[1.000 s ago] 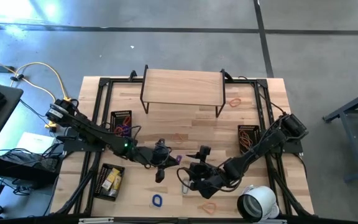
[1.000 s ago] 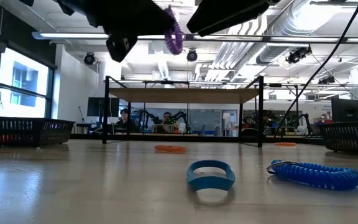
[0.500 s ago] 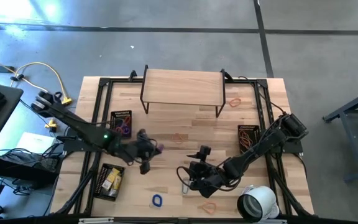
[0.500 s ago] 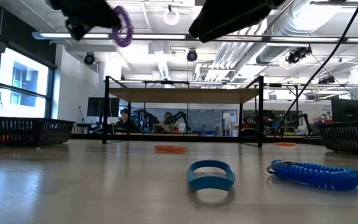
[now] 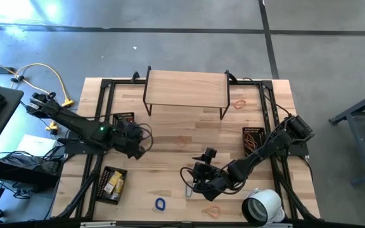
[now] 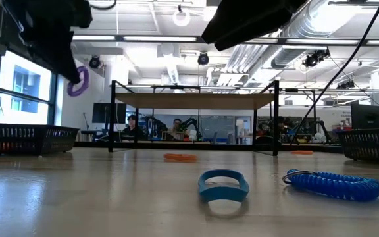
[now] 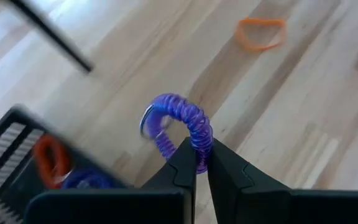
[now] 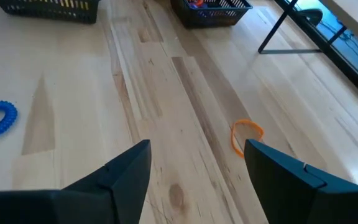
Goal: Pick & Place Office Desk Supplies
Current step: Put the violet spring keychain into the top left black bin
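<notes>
One purple loop — left gripper pinch.

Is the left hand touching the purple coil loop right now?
Touching. The left wrist view shows the left hand pinched on the purple coil loop.

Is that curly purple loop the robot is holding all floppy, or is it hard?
Probably springy, not hard: the purple loop is a coil that keeps its arch below the left hand. It looks light, dangling from one small pinch. It seems unlikely to slip, since the ridges give some grip.

Robotics lab: exposed ducts, workstations.
</notes>
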Tool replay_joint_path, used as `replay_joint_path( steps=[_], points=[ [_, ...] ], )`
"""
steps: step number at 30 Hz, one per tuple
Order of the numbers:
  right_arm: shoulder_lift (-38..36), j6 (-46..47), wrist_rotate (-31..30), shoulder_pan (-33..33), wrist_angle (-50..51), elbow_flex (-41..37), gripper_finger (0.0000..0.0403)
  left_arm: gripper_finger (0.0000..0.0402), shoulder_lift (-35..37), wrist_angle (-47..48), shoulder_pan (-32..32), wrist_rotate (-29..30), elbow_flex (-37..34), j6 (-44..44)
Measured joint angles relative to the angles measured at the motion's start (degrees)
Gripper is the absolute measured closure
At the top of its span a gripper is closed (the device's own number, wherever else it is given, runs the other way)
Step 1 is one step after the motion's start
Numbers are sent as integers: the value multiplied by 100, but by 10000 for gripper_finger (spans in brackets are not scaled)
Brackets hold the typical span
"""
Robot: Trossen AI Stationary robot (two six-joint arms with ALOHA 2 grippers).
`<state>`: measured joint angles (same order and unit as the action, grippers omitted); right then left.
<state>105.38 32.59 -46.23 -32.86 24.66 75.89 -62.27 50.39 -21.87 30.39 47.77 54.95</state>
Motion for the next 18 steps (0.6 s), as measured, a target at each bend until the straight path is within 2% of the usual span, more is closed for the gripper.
replay_joint_path(
  steps=[9,13,18],
  points=[
    [2,408,300,-6,375,-1,156,386,49,1076,616,-355,0,811],
    [2,668,335,-58,541,-3,156,386,49,1742,1058,-812,0,1238],
    [2,832,325,-101,543,-3,156,385,49,2292,1331,-912,0,1570]
  ],
)
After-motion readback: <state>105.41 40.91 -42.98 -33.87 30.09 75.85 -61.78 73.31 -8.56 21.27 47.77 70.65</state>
